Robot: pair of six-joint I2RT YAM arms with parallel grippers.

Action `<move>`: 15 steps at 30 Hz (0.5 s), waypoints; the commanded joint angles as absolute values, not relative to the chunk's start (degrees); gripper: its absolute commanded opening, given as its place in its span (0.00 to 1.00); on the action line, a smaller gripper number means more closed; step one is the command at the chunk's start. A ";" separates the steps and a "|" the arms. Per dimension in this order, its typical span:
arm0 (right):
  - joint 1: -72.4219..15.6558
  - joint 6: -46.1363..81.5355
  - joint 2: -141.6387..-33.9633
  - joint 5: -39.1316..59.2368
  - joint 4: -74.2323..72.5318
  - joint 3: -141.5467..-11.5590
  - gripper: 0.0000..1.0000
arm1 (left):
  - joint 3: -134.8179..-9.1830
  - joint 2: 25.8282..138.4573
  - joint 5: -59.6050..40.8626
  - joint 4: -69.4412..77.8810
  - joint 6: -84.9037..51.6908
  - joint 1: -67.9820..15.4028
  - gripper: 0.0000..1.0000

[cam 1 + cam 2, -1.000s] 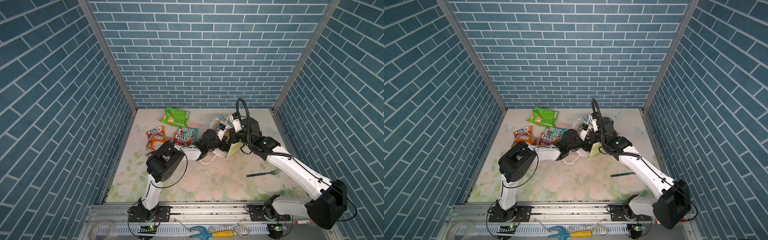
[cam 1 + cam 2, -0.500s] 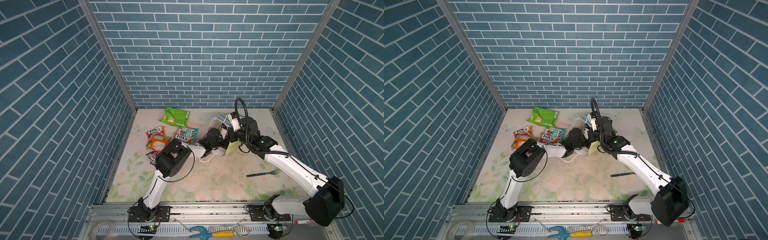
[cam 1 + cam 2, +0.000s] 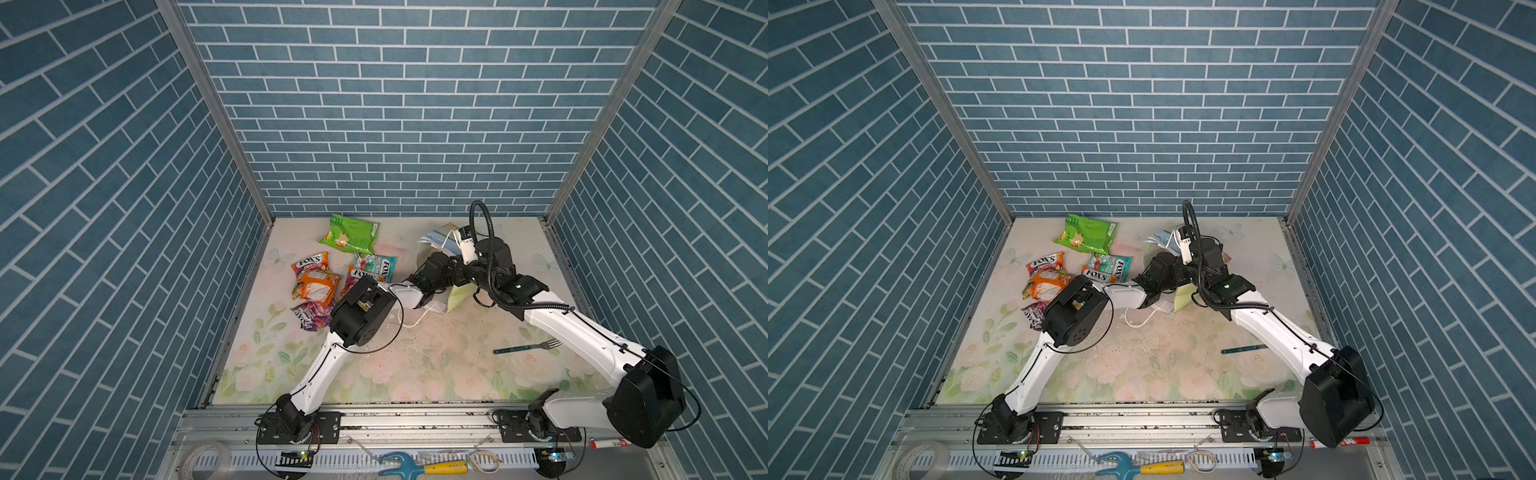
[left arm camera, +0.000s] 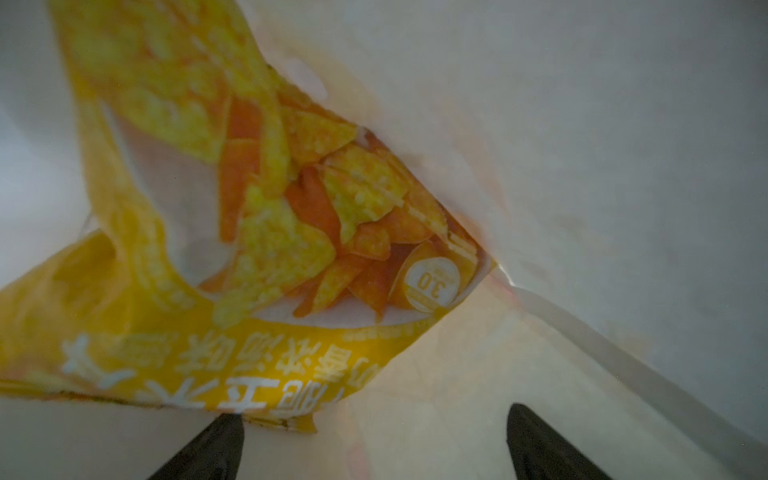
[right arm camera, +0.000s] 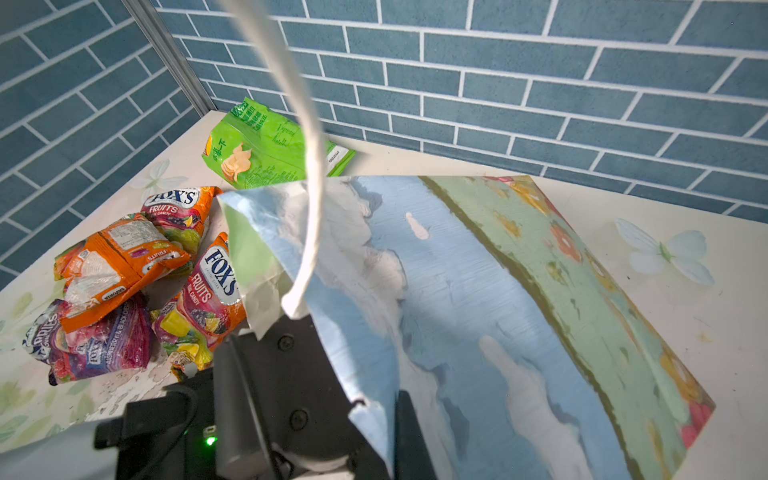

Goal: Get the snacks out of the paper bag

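The paper bag [image 3: 459,296] [image 3: 1179,298] [image 5: 478,291] lies on its side at the back right of the table, sky print up. My right gripper [image 5: 386,415] is shut on the bag's rim and holds the mouth up. My left arm reaches into that mouth, so the bag hides its gripper in both top views. Inside, the left gripper [image 4: 371,415] is open with nothing between its fingers. A yellow chip packet [image 4: 249,208] lies just ahead, its edge at one fingertip [image 4: 226,428]. Out on the table lie the green chip bag [image 3: 349,234] [image 5: 266,145], an orange packet [image 3: 316,286] and FOX'S packets [image 3: 311,262] [image 3: 374,266].
A teal-handled fork [image 3: 525,347] lies on the table at the right. One white cord handle [image 3: 409,322] trails from the bag's mouth. Another cord [image 5: 307,166] hangs across the right wrist view. Brick walls close in three sides. A tape roll [image 3: 203,459] lies by the front rail.
My left arm has pushed deeper into the bag, its elbow swinging right. Its jaws have opened a little wider. The right gripper keeps its hold on the rim.
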State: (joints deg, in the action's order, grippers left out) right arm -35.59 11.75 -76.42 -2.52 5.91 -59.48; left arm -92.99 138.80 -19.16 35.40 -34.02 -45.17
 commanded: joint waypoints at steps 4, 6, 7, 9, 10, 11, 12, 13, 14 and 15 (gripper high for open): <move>-36.13 16.07 -76.73 1.67 1.33 -58.11 0.00 | -96.09 140.52 -16.54 34.83 -34.18 -45.50 0.88; -36.12 16.21 -76.43 1.84 0.82 -57.75 0.00 | -97.17 141.34 -16.37 34.50 -34.45 -45.55 0.78; -36.13 16.26 -76.23 1.98 0.40 -57.51 0.00 | -97.81 141.70 -16.18 34.12 -34.45 -45.50 0.76; -36.13 16.49 -75.90 1.81 0.28 -57.28 0.00 | -99.09 142.40 -15.26 32.97 -34.86 -45.44 0.70; -36.12 16.74 -75.76 1.56 0.52 -57.35 0.00 | -99.82 142.79 -14.83 32.48 -35.21 -45.44 0.67; -36.05 17.03 -75.76 1.62 0.83 -57.46 0.00 | -100.58 143.20 -14.41 31.77 -35.46 -45.38 0.62; -35.95 17.18 -75.70 1.71 1.04 -57.59 0.00 | -101.22 143.40 -14.06 31.04 -35.67 -45.35 0.56; -35.91 17.23 -75.60 1.78 1.33 -57.72 0.00 | -101.60 143.49 -13.62 30.17 -35.96 -45.35 0.47; -35.86 17.21 -75.43 1.68 1.53 -57.76 0.00 | -101.80 143.48 -13.20 29.54 -36.30 -45.27 0.37; -35.87 17.14 -75.26 1.38 1.66 -57.78 0.00 | -101.60 143.36 -13.17 29.52 -36.63 -45.14 0.33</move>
